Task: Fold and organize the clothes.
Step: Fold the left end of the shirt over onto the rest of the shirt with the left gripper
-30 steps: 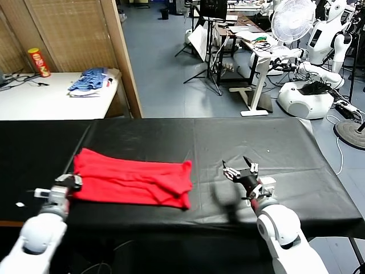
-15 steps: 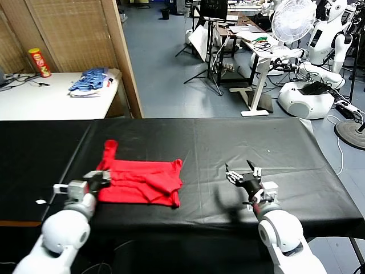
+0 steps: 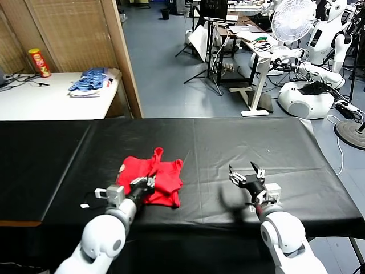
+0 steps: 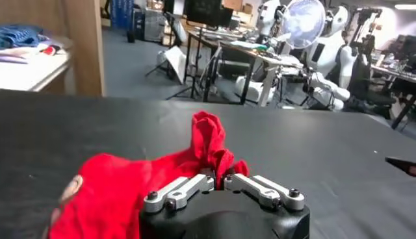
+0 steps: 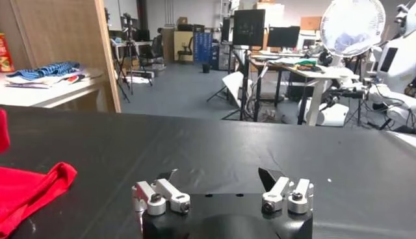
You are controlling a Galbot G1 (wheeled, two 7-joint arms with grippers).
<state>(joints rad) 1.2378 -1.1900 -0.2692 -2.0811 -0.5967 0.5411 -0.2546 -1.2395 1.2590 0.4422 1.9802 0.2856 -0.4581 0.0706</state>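
The red T-shirt (image 3: pixel 162 180) lies bunched on the black table (image 3: pixel 239 142), left of the middle, with one fold standing up at its far side. My left gripper (image 3: pixel 142 184) is over the middle of the shirt, shut on a pinch of the red cloth. In the left wrist view the jaws (image 4: pixel 219 176) are closed together with the T-shirt (image 4: pixel 123 185) rising between them, and a bit of brown-and-white print (image 4: pixel 70 189) shows at its side. My right gripper (image 3: pixel 246 174) hovers open to the right of the shirt, holding nothing. The right wrist view shows that gripper (image 5: pixel 218 176) with a corner of the T-shirt (image 5: pixel 29 188) off to one side.
A white side table (image 3: pixel 34 103) at the back left carries a blue-and-white fabric pile (image 3: pixel 91 80) and a red can (image 3: pixel 39 61). A wooden partition (image 3: pixel 122 57) stands behind the black table. Desks, a fan (image 3: pixel 292 20) and white robots (image 3: pixel 305 94) fill the far right.
My left gripper has swept to the right with the shirt's left edge in it, so the flat, wide shirt is now gathered into a narrower heap. The right gripper has barely moved.
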